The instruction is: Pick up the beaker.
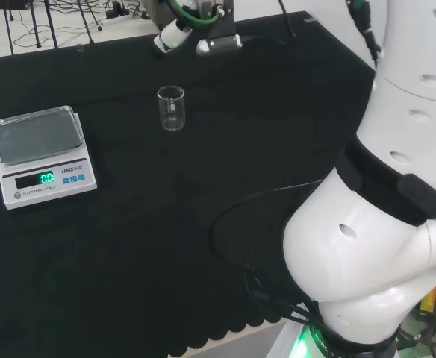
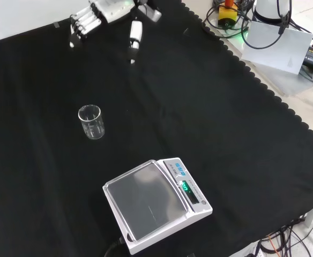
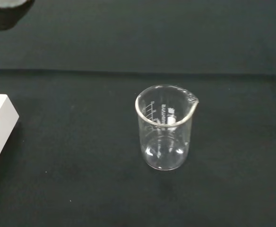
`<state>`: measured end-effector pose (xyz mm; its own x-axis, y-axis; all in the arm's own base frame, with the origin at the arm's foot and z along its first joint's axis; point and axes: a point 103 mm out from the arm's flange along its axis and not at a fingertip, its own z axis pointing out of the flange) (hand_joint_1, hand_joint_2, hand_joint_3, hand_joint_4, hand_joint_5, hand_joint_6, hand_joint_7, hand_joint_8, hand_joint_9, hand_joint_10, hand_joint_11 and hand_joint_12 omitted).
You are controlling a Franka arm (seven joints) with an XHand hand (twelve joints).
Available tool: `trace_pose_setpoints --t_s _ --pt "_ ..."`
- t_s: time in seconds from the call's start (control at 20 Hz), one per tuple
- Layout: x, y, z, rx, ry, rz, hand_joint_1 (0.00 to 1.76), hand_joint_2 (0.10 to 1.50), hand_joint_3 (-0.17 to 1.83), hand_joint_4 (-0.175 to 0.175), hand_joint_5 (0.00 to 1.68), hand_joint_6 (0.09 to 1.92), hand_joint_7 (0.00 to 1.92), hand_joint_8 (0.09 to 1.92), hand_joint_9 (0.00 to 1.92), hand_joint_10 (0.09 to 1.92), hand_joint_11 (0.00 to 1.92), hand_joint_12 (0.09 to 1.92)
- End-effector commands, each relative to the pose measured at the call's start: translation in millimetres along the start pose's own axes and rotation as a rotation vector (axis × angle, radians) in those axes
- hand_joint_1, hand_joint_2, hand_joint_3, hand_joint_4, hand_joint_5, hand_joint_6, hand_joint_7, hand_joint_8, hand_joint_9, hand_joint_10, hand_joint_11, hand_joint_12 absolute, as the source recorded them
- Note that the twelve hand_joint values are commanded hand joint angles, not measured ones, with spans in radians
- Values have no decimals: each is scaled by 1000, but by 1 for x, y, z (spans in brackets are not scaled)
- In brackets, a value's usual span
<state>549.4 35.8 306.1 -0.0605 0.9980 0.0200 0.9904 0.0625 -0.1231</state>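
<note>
In the front view, a white electronic scale with a grey pan (image 2: 154,206) is seen nearest. The small clear glass beaker (image 2: 91,121) stands upright and empty beyond it, to the left. It is judged light, rigid, slippery and fragile; its side wall should be grasped. The black-and-white hand (image 2: 95,16) hovers far off, fingers relaxed, holding nothing. The black cloth (image 2: 215,123) offers ample room.

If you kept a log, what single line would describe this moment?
phase: approach | hand: open, apart from beaker | beaker: upright on cloth, looks empty | scale: pan bare
</note>
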Motion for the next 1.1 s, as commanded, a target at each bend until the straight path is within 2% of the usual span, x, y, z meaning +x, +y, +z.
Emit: trace_pose_setpoints --t_s 0.05,0.6,1.1 --pt "18 37 29 23 26 -25 628 715 282 0 149 87 94 722 138 877 0 1138" --pt "5 71 74 82 55 -11 629 718 279 -1 152 87 90 723 140 876 0 1139" --pt "-4 87 109 132 82 3 629 720 276 -1 154 87 88 724 140 876 0 1138"
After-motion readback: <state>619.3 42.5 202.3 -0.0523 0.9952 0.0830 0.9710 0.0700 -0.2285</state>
